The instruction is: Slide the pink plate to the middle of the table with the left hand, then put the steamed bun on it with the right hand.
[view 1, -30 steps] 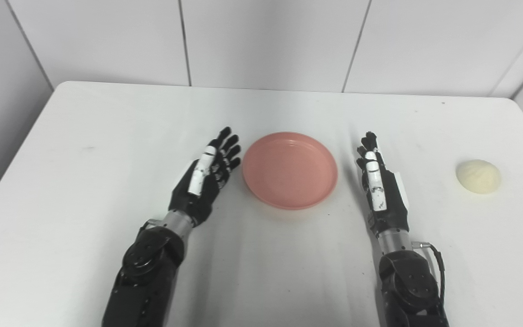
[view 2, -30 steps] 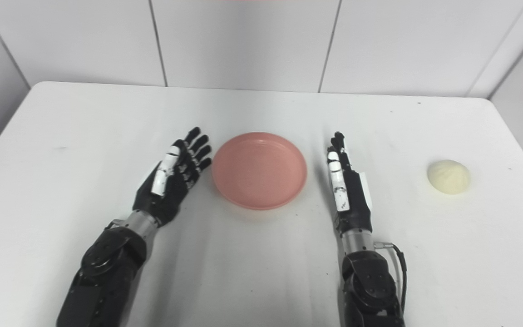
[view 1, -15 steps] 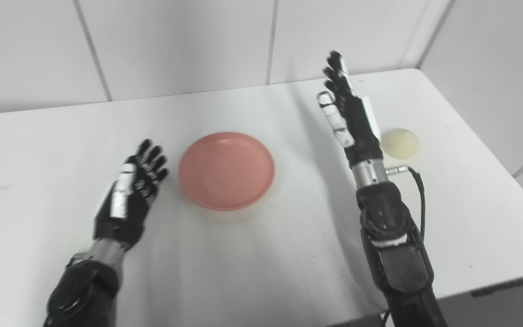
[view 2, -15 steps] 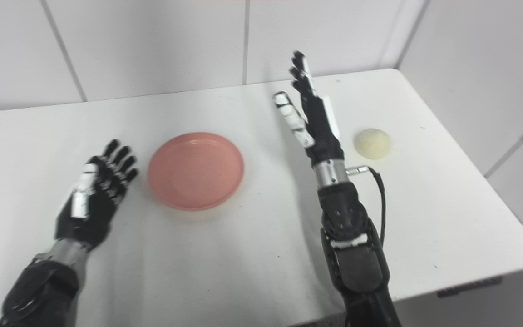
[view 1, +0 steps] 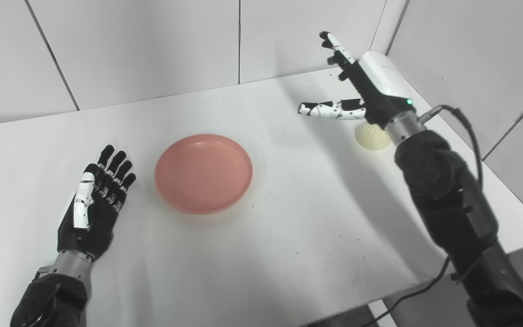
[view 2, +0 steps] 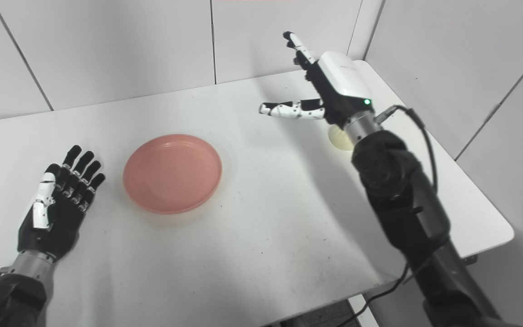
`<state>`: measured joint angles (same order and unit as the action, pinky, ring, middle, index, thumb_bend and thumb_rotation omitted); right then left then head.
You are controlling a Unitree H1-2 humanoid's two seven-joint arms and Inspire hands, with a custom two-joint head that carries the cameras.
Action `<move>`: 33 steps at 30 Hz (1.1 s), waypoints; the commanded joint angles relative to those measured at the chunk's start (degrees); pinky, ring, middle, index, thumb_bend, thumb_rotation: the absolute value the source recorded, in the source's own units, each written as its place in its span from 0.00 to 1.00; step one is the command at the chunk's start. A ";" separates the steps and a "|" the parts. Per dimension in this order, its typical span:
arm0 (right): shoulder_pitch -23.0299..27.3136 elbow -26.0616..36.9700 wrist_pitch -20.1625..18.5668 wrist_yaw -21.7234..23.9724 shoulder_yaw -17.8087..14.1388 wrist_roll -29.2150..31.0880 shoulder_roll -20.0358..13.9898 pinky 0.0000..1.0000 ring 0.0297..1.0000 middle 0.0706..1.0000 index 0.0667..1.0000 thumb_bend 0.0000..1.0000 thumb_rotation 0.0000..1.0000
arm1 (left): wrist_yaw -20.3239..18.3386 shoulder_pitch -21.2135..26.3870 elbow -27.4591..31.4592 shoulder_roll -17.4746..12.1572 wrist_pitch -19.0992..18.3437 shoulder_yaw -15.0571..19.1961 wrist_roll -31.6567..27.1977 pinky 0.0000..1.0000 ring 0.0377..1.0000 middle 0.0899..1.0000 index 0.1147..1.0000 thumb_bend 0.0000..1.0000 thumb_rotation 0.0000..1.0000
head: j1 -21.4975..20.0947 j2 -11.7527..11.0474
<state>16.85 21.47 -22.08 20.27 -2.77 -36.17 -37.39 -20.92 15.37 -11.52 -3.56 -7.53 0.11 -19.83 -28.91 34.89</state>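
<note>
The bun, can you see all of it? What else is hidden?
- Bun: both views, its right part is behind the right hand and wrist.
- Right palm: faces away, so whether it touches the bun is unclear.
- Left hand: the table under it is covered.

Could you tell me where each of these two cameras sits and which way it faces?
Left eye view: on the head, looking down at the table; shows the plate, left hand open beside it, right hand open above the bun.
Right eye view: beside it, a little to the right, same downward aim; both arms enter from the bottom.
Shared: the same scene, shifted slightly sideways.
</note>
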 commanded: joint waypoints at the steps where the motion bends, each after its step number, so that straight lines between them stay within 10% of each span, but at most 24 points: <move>1: 2.42 1.72 -3.97 3.01 -0.24 -2.36 -2.62 0.66 0.80 0.92 0.94 0.97 0.59 | 0.92 -2.16 -3.02 -1.08 -2.37 0.08 0.94 1.00 1.00 0.99 1.00 0.37 1.00 | 0.03 -0.04; 15: 4.14 -7.27 -4.81 15.99 -4.32 -9.08 -7.06 0.70 0.88 0.94 0.90 0.99 0.45 | -0.13 -2.06 -3.70 -1.55 -1.85 0.65 -0.04 1.00 1.00 1.00 1.00 0.37 1.00 | -0.82 -0.02; 33: 5.77 -19.40 -4.79 13.25 -2.39 -9.63 -8.01 0.78 0.91 0.94 0.88 0.99 0.40 | 0.12 -2.18 -2.94 -2.11 -2.35 0.71 -0.18 1.00 1.00 1.00 1.00 0.36 1.00 | -1.26 0.76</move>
<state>20.34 1.67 -26.87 35.39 -5.00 -45.10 -43.23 -21.90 15.69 -12.49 -4.74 -7.01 0.78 -21.05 -30.23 35.68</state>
